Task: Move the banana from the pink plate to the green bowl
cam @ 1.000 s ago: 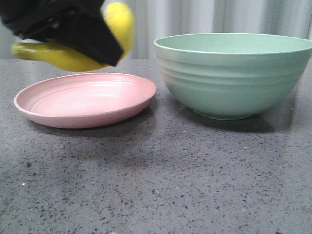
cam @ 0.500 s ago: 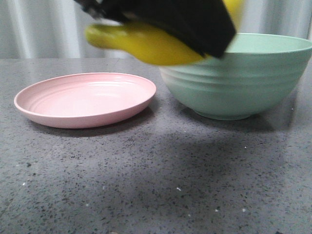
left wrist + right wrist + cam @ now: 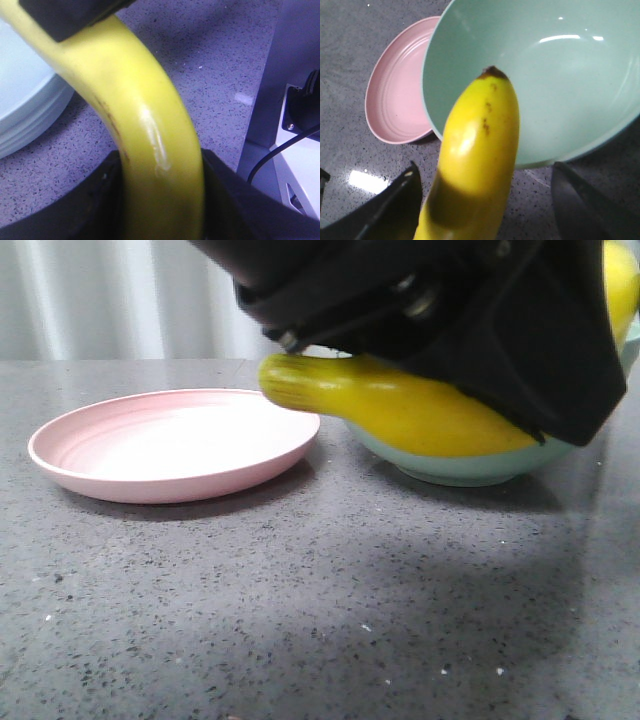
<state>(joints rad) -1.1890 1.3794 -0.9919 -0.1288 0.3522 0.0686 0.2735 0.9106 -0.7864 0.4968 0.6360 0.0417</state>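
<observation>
The yellow banana (image 3: 420, 415) hangs in the air in front of the green bowl (image 3: 470, 468), greenish stem end toward the pink plate (image 3: 170, 445). My left gripper (image 3: 470, 340) is shut on it; in the left wrist view both black fingers press the banana (image 3: 145, 115) at the left gripper (image 3: 162, 195). In the right wrist view the banana's dark-tipped end (image 3: 480, 140) points over the rim of the empty bowl (image 3: 545, 75). The right gripper (image 3: 490, 200) is open, its fingers standing clear on either side of the banana. The plate (image 3: 395, 100) is empty.
Plate and bowl stand side by side on a grey speckled table (image 3: 300, 620), the plate to the left. A pale curtain hangs behind. In the left wrist view a grey post and a white box with cables (image 3: 300, 150) stand off the table edge.
My left gripper has carried the banana rightward from above the pink plate to in front of the green bowl, and closer to the front camera.
</observation>
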